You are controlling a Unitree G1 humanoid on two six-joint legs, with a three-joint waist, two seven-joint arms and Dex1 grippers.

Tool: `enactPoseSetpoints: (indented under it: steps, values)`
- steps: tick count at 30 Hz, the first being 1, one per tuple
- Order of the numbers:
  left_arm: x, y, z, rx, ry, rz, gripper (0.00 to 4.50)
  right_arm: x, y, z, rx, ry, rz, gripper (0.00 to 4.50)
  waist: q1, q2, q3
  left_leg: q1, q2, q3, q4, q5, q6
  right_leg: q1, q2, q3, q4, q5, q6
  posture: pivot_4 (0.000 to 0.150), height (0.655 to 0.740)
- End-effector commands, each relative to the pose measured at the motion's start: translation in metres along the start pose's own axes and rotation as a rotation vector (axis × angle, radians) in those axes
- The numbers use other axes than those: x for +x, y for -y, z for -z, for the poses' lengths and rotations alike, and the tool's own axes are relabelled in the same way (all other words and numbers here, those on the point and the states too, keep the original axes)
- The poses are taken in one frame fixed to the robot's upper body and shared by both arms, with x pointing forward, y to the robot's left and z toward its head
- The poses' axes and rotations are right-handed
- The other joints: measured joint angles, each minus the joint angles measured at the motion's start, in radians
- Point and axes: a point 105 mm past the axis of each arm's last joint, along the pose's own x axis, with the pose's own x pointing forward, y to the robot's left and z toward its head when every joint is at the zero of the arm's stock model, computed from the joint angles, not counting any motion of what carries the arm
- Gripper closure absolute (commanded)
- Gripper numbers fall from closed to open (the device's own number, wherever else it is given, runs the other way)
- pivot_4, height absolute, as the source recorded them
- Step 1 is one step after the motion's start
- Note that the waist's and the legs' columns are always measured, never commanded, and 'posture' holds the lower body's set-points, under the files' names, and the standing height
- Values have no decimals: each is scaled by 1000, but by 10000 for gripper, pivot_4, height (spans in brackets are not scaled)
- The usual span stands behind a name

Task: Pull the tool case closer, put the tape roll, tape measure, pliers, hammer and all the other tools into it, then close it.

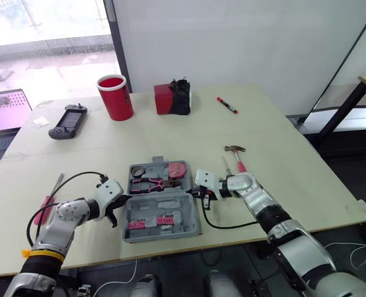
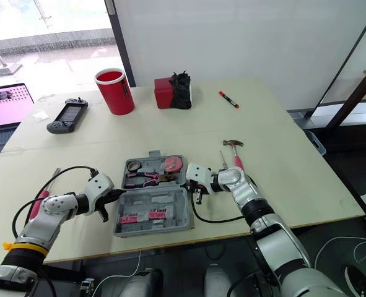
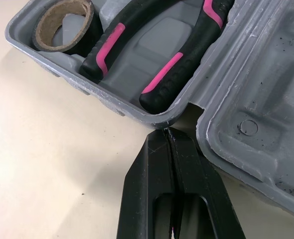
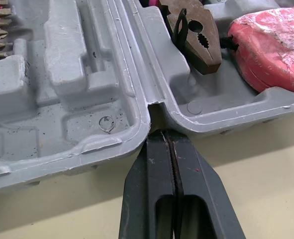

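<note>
Open tool case (image 1: 163, 209), hinge running left to right; left claw (image 3: 169, 132) and right claw (image 4: 169, 135), both pinched shut and empty, touch its opposite hinge ends.

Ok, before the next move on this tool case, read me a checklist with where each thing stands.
1. Tool case open: ok.
2. Tape roll, pliers and tape measure inside: ok.
3. Hammer inside: not ok, it lies on the table right of the case.
4. Screwdriver beside the hammer, pink-handled tool by the left arm: not ok, both outside.
5. Left pincer and right pincer shut, tips at the case's hinge notches: ok.
6. Case near enough: cannot tell.
</note>
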Motion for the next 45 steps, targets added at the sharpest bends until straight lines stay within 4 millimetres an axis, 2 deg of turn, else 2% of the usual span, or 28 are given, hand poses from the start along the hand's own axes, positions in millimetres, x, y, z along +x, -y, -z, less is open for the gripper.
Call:
enactPoseSetpoints:
  steps: [1,11,23,37,45]
  values:
    - [5,11,-3,0,14,54,44744,7,1,-12,-32,26,-10,45000,0,0,0,0,0,0,0,0,0,0,0,0,0,0,0,1500,7400]
    - [14,27,-13,6,55,123,44744,1,5,-5,-32,5,-2,45000,5,0,0,0,0,0,0,0,0,1,-1,0,0,0,0,1500,7400]
    - [22,25,-24,20,82,127,44744,-7,11,0,-30,-15,15,45000,12,0,0,0,-1,0,1,0,0,1,-1,0,0,0,0,1500,7400]
    - [26,27,-22,32,76,125,44744,-5,-3,8,-16,-23,-20,45000,29,0,0,-1,-1,1,1,0,0,1,-2,0,-1,0,0,1500,7400]
    - [28,32,-21,36,77,148,44744,-13,-5,16,10,-38,3,45000,32,0,0,-1,-2,1,1,0,0,2,-3,0,-1,0,0,1500,7400]
